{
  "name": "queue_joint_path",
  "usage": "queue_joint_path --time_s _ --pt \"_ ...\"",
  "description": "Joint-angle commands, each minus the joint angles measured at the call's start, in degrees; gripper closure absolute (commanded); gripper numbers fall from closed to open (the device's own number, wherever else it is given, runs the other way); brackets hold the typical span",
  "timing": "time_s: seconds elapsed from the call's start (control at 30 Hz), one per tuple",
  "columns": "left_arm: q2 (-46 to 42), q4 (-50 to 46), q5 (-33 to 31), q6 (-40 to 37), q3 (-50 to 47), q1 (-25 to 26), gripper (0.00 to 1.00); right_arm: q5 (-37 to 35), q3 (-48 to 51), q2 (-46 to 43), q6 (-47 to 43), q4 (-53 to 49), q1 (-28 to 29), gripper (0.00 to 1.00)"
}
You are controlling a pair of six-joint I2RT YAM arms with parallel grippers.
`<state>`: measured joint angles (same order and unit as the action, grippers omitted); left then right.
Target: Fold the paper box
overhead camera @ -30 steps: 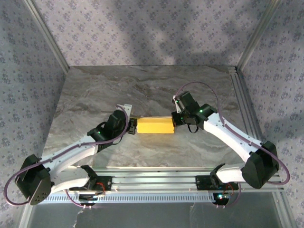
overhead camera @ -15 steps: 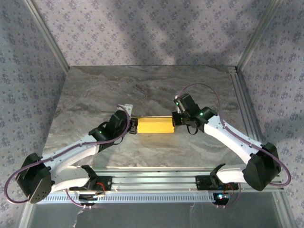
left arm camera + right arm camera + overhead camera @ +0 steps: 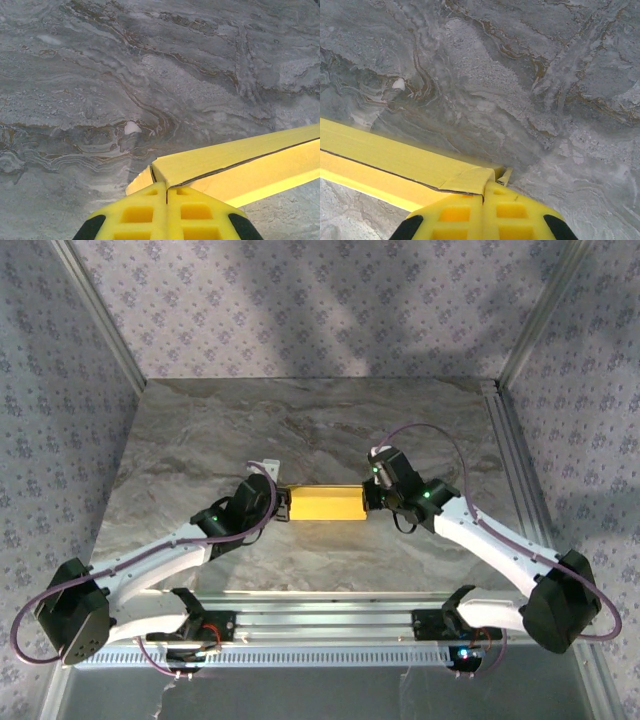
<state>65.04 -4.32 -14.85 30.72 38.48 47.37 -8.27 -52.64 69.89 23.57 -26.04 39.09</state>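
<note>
The paper box is held up, folded as a long flat yellow block, above the middle of the marble table. My left gripper is shut, its tips pressed against the box's left end. My right gripper is shut against the right end. In the left wrist view the closed fingertips meet the box at its corner, where a small end flap sticks out. Seen from the right wrist, the gripper touches the box just under a top flap, with a thin tab beside it.
A small white speck lies on the table beyond the box. Aluminium rails run along the near edge by the arm bases. Metal posts and patterned walls close in the sides and back.
The right gripper has turned a little, still at the box's right end. The box and the left gripper have stayed put.
</note>
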Motion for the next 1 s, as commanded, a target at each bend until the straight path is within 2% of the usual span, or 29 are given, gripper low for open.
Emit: queue_joint_path --time_s 0.0,0.23,0.53,0.97 --pt "1.8 -5.1 2.0 0.8 0.2 0.9 1.0 1.8 -1.8 0.4 1.9 -0.8 0.1 1.0" --pt "2.7 -7.1 2.8 1.6 1.9 0.9 1.0 4.1 -8.2 4.4 5.9 -7.0 -0.9 1.0" --pt "2.9 -8.1 2.9 2.1 2.6 0.9 1.0 6.0 -11.6 6.2 9.0 -10.4 -2.5 1.0" --pt "3.2 -8.1 2.8 2.3 2.7 0.9 1.0 5.6 -6.4 4.9 8.8 -6.0 -3.1 1.0"
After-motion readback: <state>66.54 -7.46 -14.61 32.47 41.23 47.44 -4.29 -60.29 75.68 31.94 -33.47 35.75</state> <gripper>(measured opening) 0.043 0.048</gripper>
